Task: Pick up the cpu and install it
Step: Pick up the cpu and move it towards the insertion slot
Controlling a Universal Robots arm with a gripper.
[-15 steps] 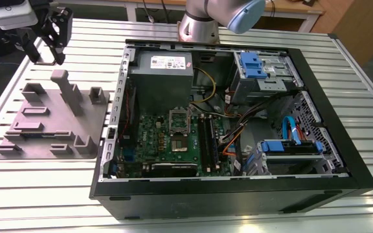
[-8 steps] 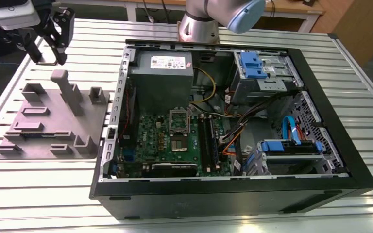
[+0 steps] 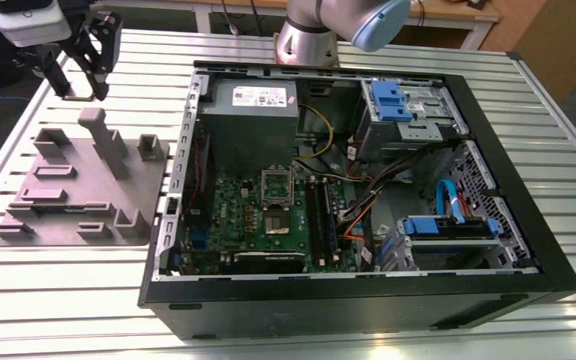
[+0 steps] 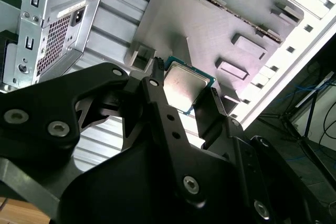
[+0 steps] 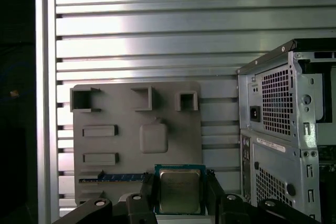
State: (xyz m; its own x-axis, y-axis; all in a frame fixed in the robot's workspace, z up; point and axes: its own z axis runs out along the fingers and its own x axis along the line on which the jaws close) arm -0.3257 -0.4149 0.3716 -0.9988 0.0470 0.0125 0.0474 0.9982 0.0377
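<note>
The cpu, a small square chip with a shiny grey metal top and a green rim, sits between my gripper's two black fingers in both wrist views. My gripper is shut on its two opposite edges. In the exterior view the gripper hangs above the table's far corner on the exterior view's left, over the grey parts holder and apart from it. The green motherboard lies inside the open computer case, with its cpu socket near the board's middle.
The grey power supply fills the case's far corner. Blue drive bays and loose cables crowd the case on the exterior view's right. The parts holder carries upright pegs and a green memory stick. The arm's base stands behind the case.
</note>
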